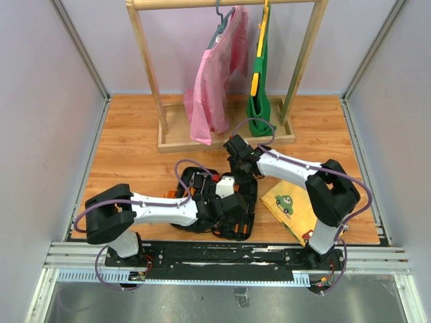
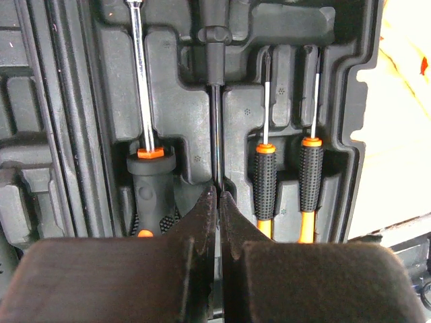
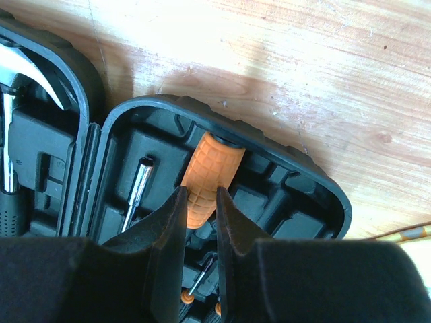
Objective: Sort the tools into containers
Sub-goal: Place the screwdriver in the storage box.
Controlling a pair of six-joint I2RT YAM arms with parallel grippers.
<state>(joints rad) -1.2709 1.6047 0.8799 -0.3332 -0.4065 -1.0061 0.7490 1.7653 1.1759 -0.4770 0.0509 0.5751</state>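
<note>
The black tool case (image 1: 248, 217) lies open on the wooden floor between my arms. In the left wrist view, my left gripper (image 2: 217, 192) is shut on the thin black shaft of a tool (image 2: 215, 121) that lies in a moulded slot of the case (image 2: 182, 108). A large screwdriver (image 2: 149, 171) and two small orange-and-black screwdrivers (image 2: 264, 178) sit in slots on either side. My right gripper (image 3: 200, 192) is shut on the orange gridded handle of a tool (image 3: 210, 161), whose far end touches the case's rim (image 3: 303, 168). The hammer head (image 3: 30, 74) rests in the other half.
A folded yellow picture cloth (image 1: 289, 205) lies right of the case, under my right arm. A wooden clothes rack (image 1: 225, 138) with a pink garment (image 1: 215, 87) and a green one (image 1: 259, 94) stands behind. A chrome shaft (image 3: 138, 188) sits in the case next to the orange handle.
</note>
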